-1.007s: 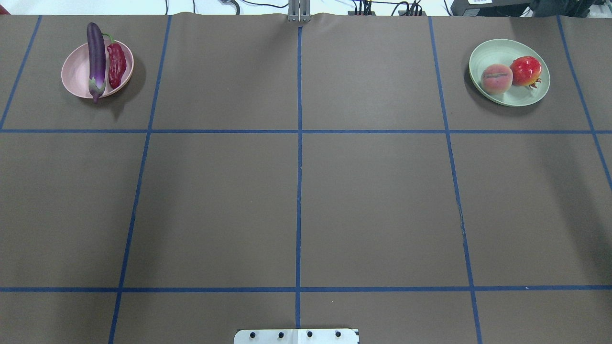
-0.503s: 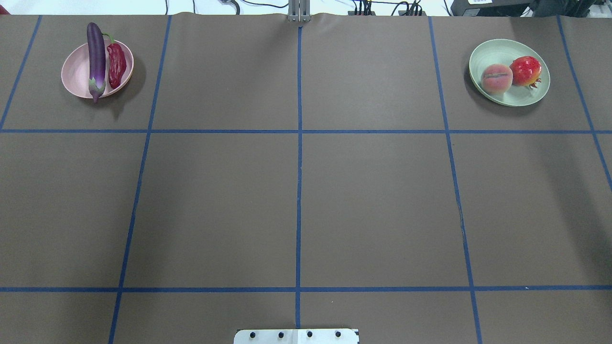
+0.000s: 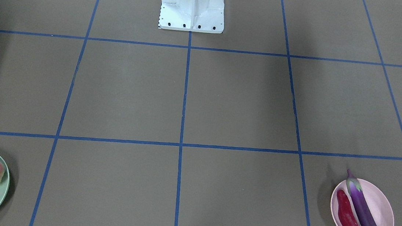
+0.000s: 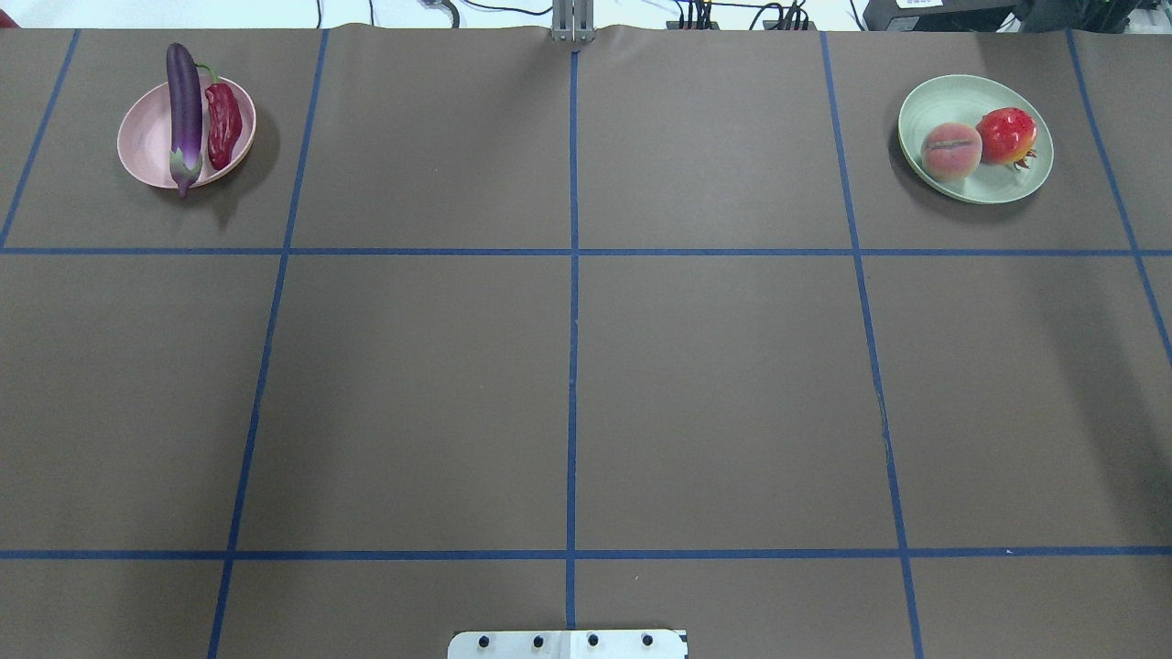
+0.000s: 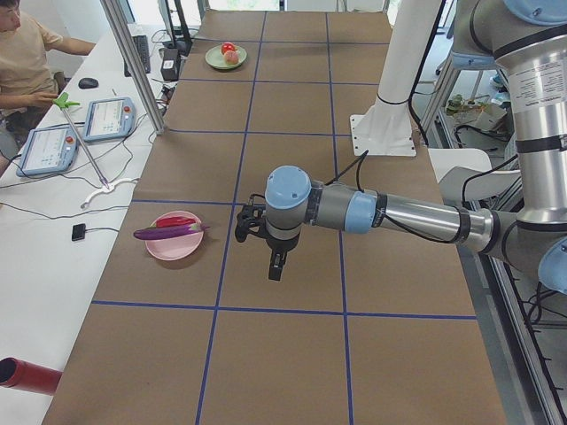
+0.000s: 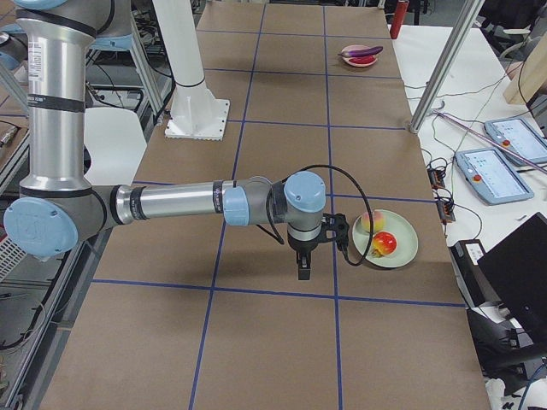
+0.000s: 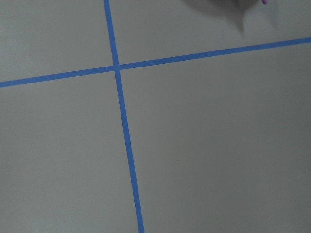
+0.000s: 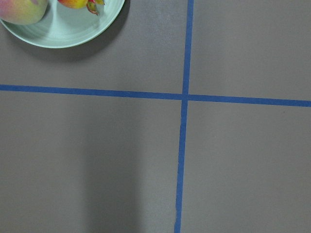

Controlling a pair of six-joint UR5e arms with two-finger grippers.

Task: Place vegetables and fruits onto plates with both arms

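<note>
The purple eggplant (image 4: 184,114) and the red chili (image 4: 222,125) lie side by side on the pink plate (image 4: 146,137) at the far left. The peach (image 4: 951,151) and the pomegranate (image 4: 1006,135) sit on the mint plate (image 4: 998,178) at the far right. My left gripper (image 5: 276,266) shows only in the exterior left view, above the table beside the pink plate (image 5: 168,248). My right gripper (image 6: 302,266) shows only in the exterior right view, next to the mint plate (image 6: 402,252). I cannot tell whether either is open. The right wrist view shows the mint plate's rim (image 8: 68,29).
Blue tape lines (image 4: 572,320) divide the brown table into squares. The white robot base (image 3: 193,5) stands at the near middle edge. An operator (image 5: 22,53) and tablets (image 5: 106,117) are beside the table's far side, with metal posts (image 5: 133,62) along that edge.
</note>
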